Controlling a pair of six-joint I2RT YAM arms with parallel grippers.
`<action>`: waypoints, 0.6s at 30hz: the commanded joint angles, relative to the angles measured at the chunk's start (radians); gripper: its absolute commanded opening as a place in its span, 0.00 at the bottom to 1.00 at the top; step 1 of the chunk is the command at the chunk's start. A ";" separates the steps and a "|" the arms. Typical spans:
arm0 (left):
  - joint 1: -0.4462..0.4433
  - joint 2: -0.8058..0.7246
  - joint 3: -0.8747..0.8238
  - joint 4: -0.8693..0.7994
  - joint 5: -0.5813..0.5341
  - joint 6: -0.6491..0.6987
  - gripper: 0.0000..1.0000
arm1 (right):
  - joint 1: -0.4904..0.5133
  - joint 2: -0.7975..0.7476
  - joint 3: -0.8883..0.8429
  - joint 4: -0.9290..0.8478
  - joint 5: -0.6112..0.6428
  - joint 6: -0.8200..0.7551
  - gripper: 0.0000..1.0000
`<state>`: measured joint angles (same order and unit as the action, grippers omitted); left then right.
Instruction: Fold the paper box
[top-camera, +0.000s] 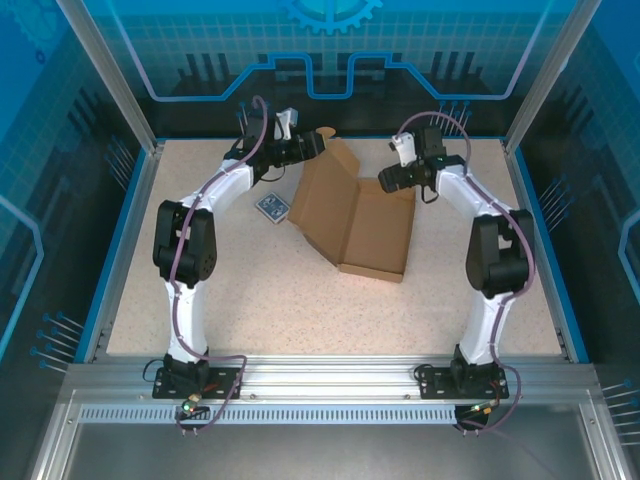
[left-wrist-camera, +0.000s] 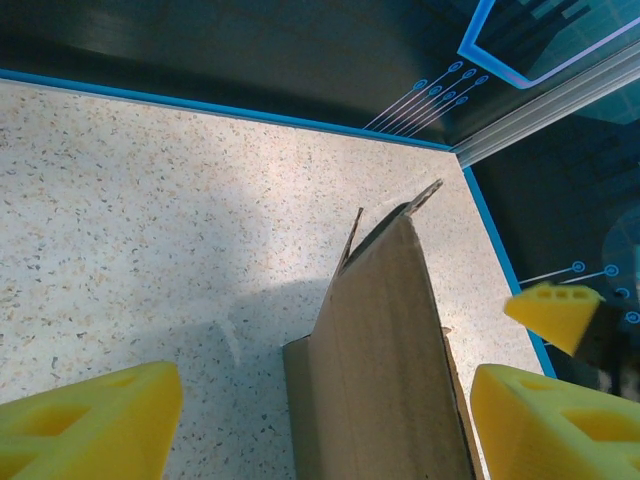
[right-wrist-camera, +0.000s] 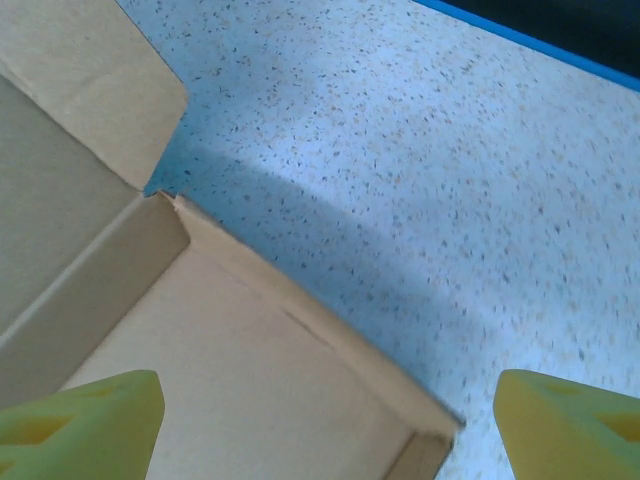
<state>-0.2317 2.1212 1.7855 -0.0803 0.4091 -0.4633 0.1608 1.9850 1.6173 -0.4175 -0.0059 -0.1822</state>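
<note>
Paper box, position: the paper box (top-camera: 362, 225) is seen lying on the table just above the centre of the top view, between the two grippers.
Long axis: it is laid diagonally, from the upper left to the lower right of the top view.
Facing: the open tray is turned upward at the lower right. A creased panel is raised toward the upper left.
Left gripper (top-camera: 320, 138): it is placed at the box's upper-left end. Its fingers (left-wrist-camera: 90, 420) are spread wide, with an upright flap standing between them untouched.
Right gripper (top-camera: 388, 181): it is held over the tray's upper-right corner. Its fingers (right-wrist-camera: 80, 420) are set wide apart, and nothing is gripped.
Surface: the table (top-camera: 250, 290) is speckled beige and edged in blue.
Card pack (top-camera: 270, 207): it is seen just left of the box.
Room: the table is enclosed by blue circuit-patterned walls (top-camera: 90, 120) on aluminium posts.
</note>
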 joint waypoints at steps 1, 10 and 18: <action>0.000 0.012 0.040 -0.030 0.015 0.030 0.77 | 0.000 0.109 0.120 -0.155 -0.005 -0.183 0.86; 0.000 0.015 0.052 -0.038 0.017 0.034 0.77 | 0.000 0.283 0.327 -0.285 -0.052 -0.282 0.75; 0.000 0.014 0.054 -0.039 0.018 0.038 0.77 | 0.003 0.364 0.404 -0.334 -0.064 -0.302 0.53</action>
<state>-0.2317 2.1220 1.8015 -0.1017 0.4091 -0.4595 0.1608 2.3085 1.9759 -0.6968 -0.0494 -0.4622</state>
